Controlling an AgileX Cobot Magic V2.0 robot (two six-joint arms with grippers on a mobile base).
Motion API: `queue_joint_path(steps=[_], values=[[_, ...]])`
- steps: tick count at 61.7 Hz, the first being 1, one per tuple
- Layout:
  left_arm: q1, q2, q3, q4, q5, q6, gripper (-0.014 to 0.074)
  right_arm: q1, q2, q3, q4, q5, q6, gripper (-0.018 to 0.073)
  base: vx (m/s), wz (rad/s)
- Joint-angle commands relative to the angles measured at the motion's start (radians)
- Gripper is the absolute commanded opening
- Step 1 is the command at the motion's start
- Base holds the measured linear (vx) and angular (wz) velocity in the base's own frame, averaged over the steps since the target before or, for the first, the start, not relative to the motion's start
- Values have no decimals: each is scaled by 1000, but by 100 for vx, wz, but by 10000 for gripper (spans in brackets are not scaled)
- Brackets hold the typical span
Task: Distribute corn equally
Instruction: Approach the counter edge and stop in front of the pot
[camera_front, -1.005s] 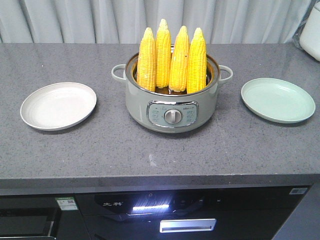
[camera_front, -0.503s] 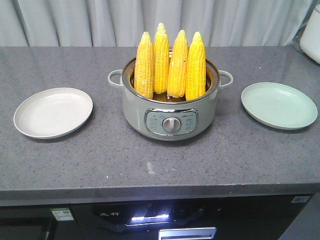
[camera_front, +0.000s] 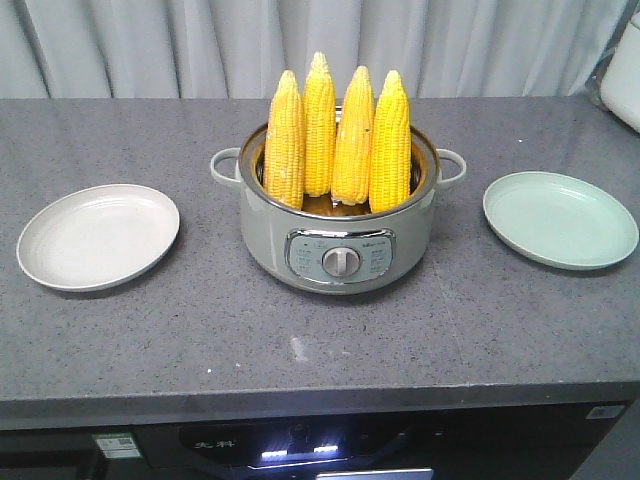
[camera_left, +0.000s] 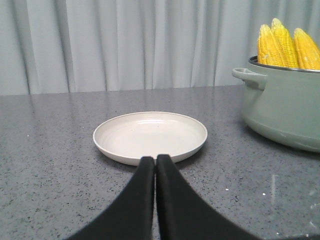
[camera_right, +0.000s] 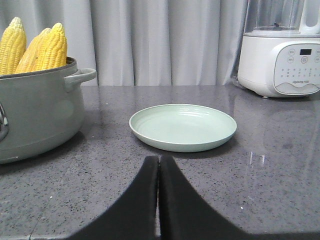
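Observation:
Several yellow corn cobs (camera_front: 338, 130) stand upright, tips up, in a grey-green electric pot (camera_front: 340, 245) at the counter's middle. The same corn (camera_left: 286, 42) shows at the right edge of the left wrist view, and the corn (camera_right: 35, 45) at the left of the right wrist view. A white plate (camera_front: 97, 236) lies left of the pot and a pale green plate (camera_front: 560, 218) lies right. My left gripper (camera_left: 154, 159) is shut and holds nothing, just short of the white plate (camera_left: 150, 136). My right gripper (camera_right: 158, 159) is shut and holds nothing, before the green plate (camera_right: 183, 126).
A white kitchen appliance (camera_right: 280, 55) stands at the back right of the grey counter (camera_front: 320, 330). Pale curtains hang behind. The pot has side handles (camera_front: 225, 165) and a front dial (camera_front: 342, 262). A dark oven front lies below the counter edge.
The front view has shifted: pot and plates sit lower in frame, and less of the oven front shows. The corn, pot and plates keep their places relative to each other.

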Motion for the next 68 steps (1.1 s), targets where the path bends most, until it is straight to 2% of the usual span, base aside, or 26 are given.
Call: queue_joint_path(steps=[1, 68], values=[[-6, -16, 15, -2, -68, -6, -6, -4, 2, 7, -6, -80, -1, -6, 3, -1], [-6, -16, 15, -2, -68, -6, -6, -4, 2, 7, -6, -80, -1, -6, 3, -1]])
